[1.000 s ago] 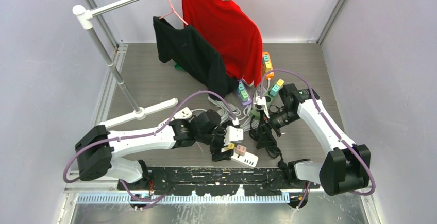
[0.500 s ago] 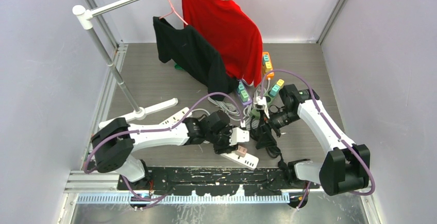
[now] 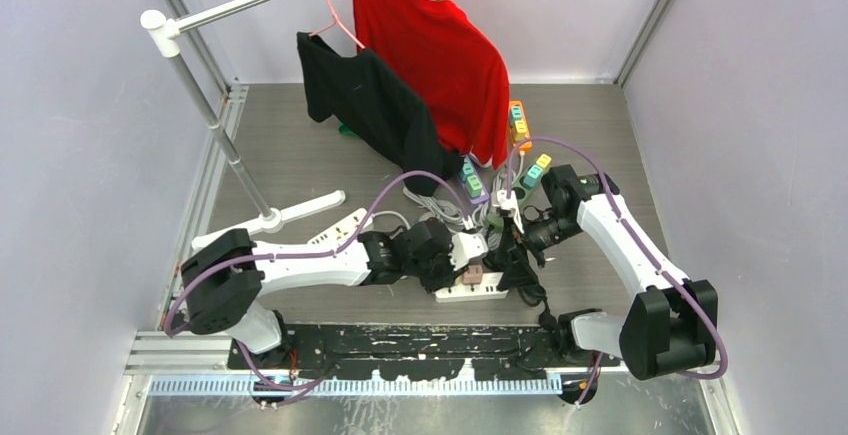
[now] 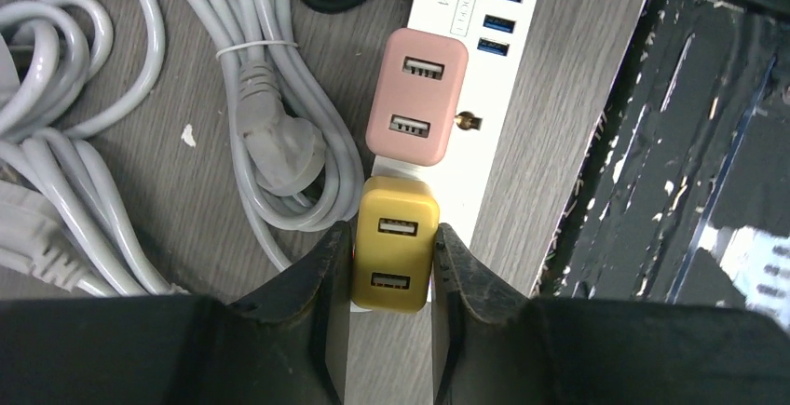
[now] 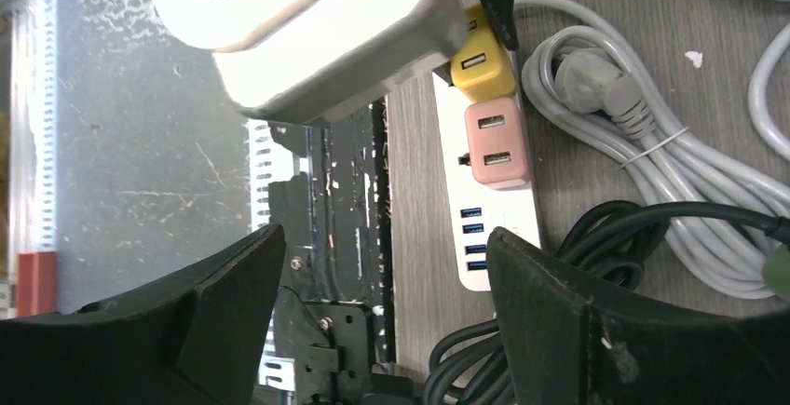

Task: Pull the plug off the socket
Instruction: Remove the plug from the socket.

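A white socket strip [image 3: 487,293] [image 4: 463,23] lies near the table's front edge, with a yellow plug [image 4: 394,256] and a pink plug [image 4: 416,98] [image 3: 473,276] standing in it side by side. My left gripper [image 4: 391,230] [image 3: 452,267] is shut on the yellow plug, one finger pressed on each of its sides. My right gripper [image 5: 382,237] [image 3: 515,255] hangs open just right of the strip, above its USB end [image 5: 498,247], holding nothing. From the right wrist the yellow plug [image 5: 482,65] shows partly under the left gripper's body.
Coiled grey cables [image 4: 279,154] lie behind the strip and a black cable [image 5: 596,228] lies by its USB end. A black base plate [image 3: 400,340] runs along the front. Behind stand coloured socket strips [image 3: 520,125], a red shirt [image 3: 440,55] and a black garment [image 3: 370,105] on a rail.
My left gripper moved down over the strip and closed on the yellow plug. The strip swung to lie along the front edge. The right arm stayed put.
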{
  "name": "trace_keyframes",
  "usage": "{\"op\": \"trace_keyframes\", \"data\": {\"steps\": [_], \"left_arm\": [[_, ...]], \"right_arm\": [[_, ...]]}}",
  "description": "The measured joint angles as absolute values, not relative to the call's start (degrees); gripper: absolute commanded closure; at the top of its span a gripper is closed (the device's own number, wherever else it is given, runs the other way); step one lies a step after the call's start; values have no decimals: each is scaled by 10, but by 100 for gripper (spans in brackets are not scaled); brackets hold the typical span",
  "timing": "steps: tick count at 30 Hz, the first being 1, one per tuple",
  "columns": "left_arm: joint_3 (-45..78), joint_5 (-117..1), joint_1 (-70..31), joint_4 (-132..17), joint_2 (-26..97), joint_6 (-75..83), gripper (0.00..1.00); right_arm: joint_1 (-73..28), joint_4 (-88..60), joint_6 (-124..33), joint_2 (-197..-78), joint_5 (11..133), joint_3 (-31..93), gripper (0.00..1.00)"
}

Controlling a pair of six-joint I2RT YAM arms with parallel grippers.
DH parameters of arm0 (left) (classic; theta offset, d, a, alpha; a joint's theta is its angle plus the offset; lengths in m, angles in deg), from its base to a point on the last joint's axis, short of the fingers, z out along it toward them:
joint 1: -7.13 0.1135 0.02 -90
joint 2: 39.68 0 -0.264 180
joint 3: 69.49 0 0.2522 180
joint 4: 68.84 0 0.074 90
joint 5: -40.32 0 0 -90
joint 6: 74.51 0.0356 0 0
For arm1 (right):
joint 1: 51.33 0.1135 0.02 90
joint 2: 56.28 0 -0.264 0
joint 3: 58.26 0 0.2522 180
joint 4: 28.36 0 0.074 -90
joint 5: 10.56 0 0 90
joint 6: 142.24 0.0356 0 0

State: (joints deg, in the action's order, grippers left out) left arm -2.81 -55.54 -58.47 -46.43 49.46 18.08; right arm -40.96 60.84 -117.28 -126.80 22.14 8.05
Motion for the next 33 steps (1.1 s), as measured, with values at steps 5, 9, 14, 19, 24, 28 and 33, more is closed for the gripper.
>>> {"op": "trace_keyframes", "data": {"steps": [5, 9, 14, 19, 24, 28, 33], "left_arm": [[-27, -496, -614, -463, 495, 121, 100], [-30, -463, -639, -469, 495, 106, 100], [-52, -450, -647, -508, 489, 105, 100], [-104, -453, -648, -578, 465, 117, 100], [-135, -460, -648, -630, 457, 130, 100], [-148, -465, -648, -661, 456, 130, 100], [-152, -469, -648, -673, 457, 130, 100]], "right_arm": [[-410, 618, -1257, -1276, 222, 81, 12], [-410, 606, -1299, -1294, 230, 81, 12], [-410, 587, -1331, -1308, 238, 81, 13], [-410, 602, -1393, -1306, 255, 84, 9], [-410, 632, -1464, -1264, 301, 92, 8], [-404, 644, -1496, -1241, 273, 94, 9], [-375, 598, -1481, -1230, 242, 35, 13]]}}
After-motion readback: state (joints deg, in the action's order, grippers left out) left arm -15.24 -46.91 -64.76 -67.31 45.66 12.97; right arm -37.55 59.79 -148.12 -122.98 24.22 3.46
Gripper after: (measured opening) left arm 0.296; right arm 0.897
